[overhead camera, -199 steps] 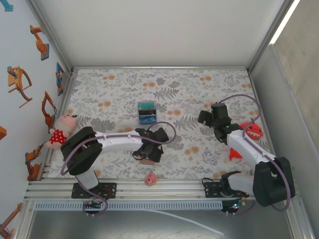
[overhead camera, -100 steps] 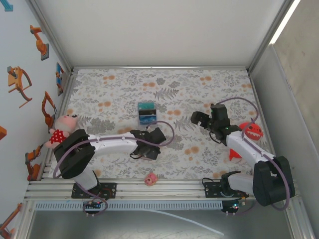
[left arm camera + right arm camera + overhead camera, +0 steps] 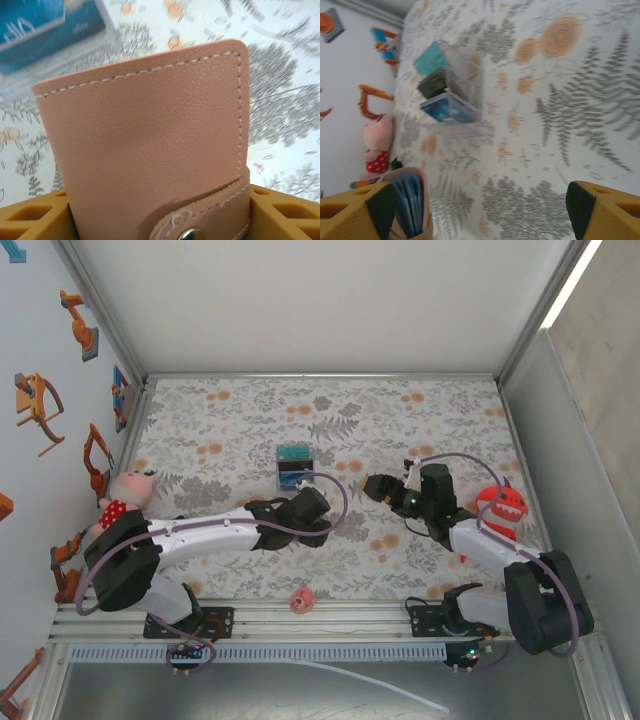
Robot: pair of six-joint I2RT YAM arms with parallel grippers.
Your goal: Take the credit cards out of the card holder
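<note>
Right gripper [image 3: 374,486] has swung toward 9 o'clock, jaws open; left gripper [image 3: 160,216] clamps card holder [image 3: 145,125] lengthwise, mouth facing 3 o'clock.

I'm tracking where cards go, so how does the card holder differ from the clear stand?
The card holder is opaque tan leather with stitching; the clear stand is see-through plastic. The card holder is gripped by the left gripper; the clear stand rests on the table. Both hold credit cards.
</note>
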